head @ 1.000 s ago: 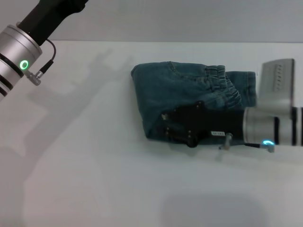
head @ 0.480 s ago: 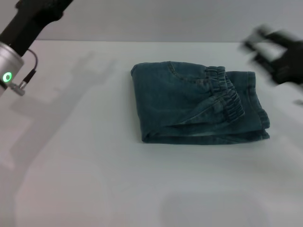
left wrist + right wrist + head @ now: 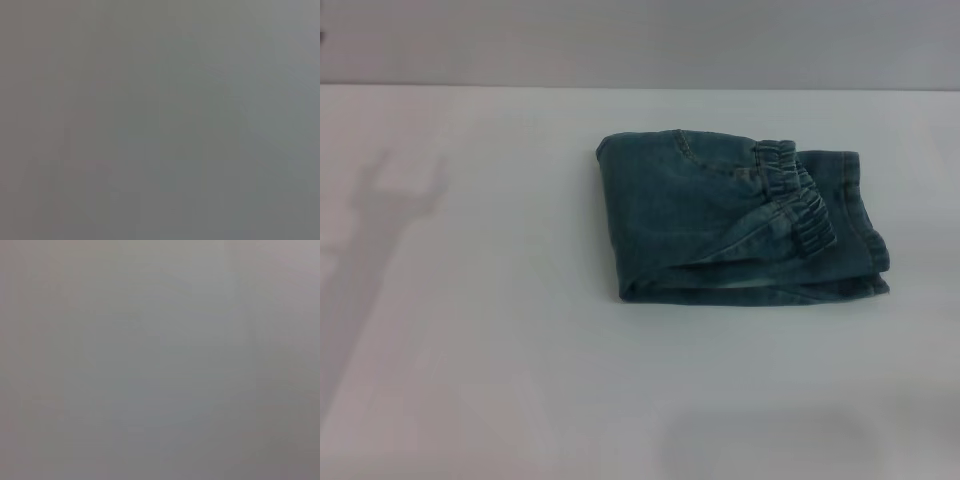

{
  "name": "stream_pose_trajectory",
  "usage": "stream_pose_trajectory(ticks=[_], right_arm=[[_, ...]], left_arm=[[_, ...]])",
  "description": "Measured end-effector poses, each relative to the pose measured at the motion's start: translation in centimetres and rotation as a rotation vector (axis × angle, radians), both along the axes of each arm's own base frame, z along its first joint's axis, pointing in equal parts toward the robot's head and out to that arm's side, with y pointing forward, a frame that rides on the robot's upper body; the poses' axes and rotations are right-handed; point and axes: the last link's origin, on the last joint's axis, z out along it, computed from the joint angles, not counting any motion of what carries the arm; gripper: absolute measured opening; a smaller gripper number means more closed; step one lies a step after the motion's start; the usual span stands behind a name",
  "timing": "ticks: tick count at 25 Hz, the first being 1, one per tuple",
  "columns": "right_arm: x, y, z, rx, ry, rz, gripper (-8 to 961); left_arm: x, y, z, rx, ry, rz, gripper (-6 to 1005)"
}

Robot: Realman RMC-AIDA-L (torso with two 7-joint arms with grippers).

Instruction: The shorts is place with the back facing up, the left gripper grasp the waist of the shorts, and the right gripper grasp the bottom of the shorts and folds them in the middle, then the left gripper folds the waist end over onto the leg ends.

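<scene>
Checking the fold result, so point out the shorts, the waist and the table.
shorts (image 3: 670, 215), head view, flat folded denim panel.
waist (image 3: 798, 205), head view, ruched elastic band lying on top.
table (image 3: 470, 330), head view, bare white surface.

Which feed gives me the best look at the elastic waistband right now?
The head view. It shows the folded shorts whole on the white table, with the waist lying on top, toward the robot's right end of the bundle. The left wrist and right wrist views show only a blank grey surface, nothing of the waist.
</scene>
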Motion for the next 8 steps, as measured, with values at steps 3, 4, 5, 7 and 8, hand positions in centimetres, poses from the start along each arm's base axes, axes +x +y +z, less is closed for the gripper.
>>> stream_pose_trajectory(ticks=[3,4,5,7,8], right_arm=[[1.2,-0.9,0.3,0.076,-0.021,-0.113,399],[1.4,-1.0,0.2,0.088,-0.031,-0.139,399],[1.6,-1.1,0.2,0.098,-0.038,-0.165,399],[1.7,-1.0,0.0,0.102,-0.042,-0.191,399],[1.7,-0.9,-0.2,0.102,-0.041,-0.198,399]], left_arm=[[-1.6,-1.2,0.5,0.067,-0.018,0.063,846],[-2.1,-1.6,0.6,0.081,-0.028,0.086,846],[-2.6,-1.9,0.7,0.092,-0.038,0.108,846],[-3.2,-2.3,0.8,0.105,-0.049,0.137,846],[-3.4,-2.5,0.9,0.109,-0.052,0.147,846]])
